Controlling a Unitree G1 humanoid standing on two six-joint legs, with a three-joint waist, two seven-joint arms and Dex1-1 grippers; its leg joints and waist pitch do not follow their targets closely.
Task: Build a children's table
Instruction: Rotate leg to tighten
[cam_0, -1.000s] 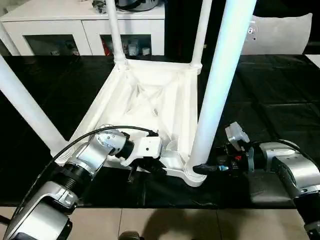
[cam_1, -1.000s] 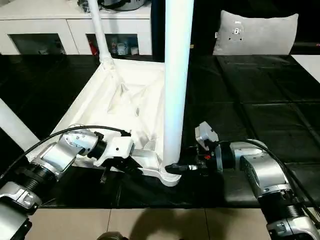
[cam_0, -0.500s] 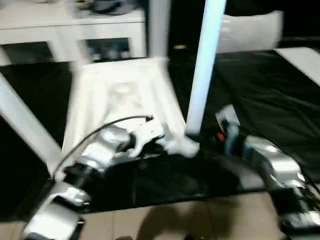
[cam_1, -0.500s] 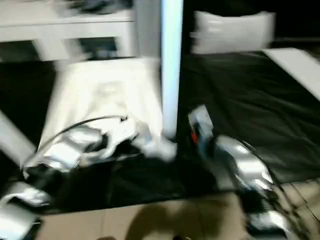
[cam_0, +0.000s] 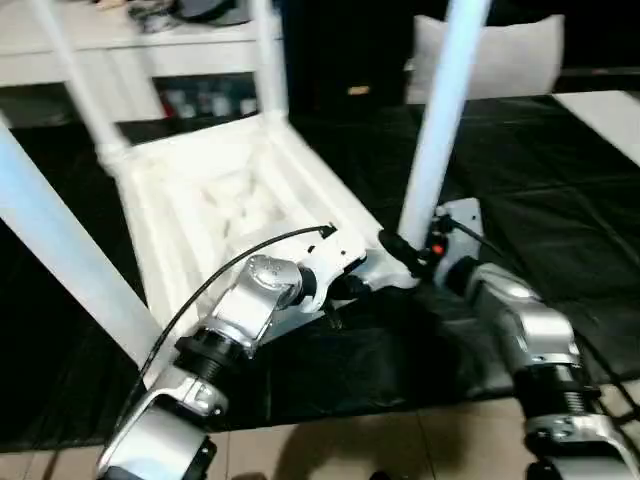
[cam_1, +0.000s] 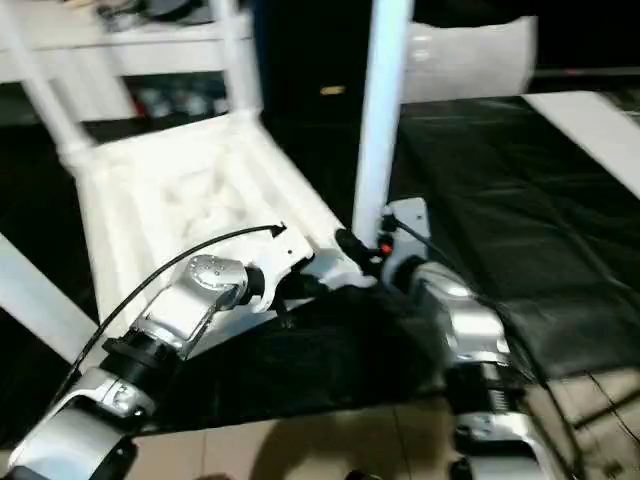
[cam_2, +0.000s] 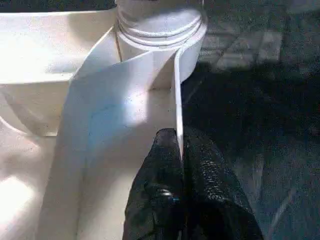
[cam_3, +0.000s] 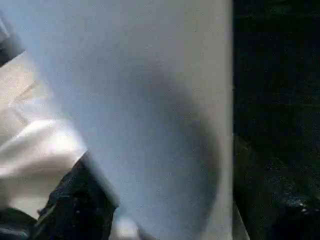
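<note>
We see the children's table top (cam_0: 230, 205) lying upside down on the table (cam_0: 560, 200), its four legs rising from the corner sockets. Two legs (cam_0: 265, 55) stand at the far corners, one leg (cam_0: 50, 250) rises at the near left, and the near right leg (cam_0: 445, 110) stands between our two arms. Our left pincer (cam_2: 180, 165) sits at the top's near edge, pinching the thin rim wall (cam_2: 176, 100) just beside the near right socket (cam_2: 160, 25). Our right pincer (cam_0: 400, 250) has its fingers on either side of the near right leg, at the foot of the leg. Behind the table stands a cabinet (cam_0: 150, 60), and to its right a cushion (cam_0: 500, 55).
</note>
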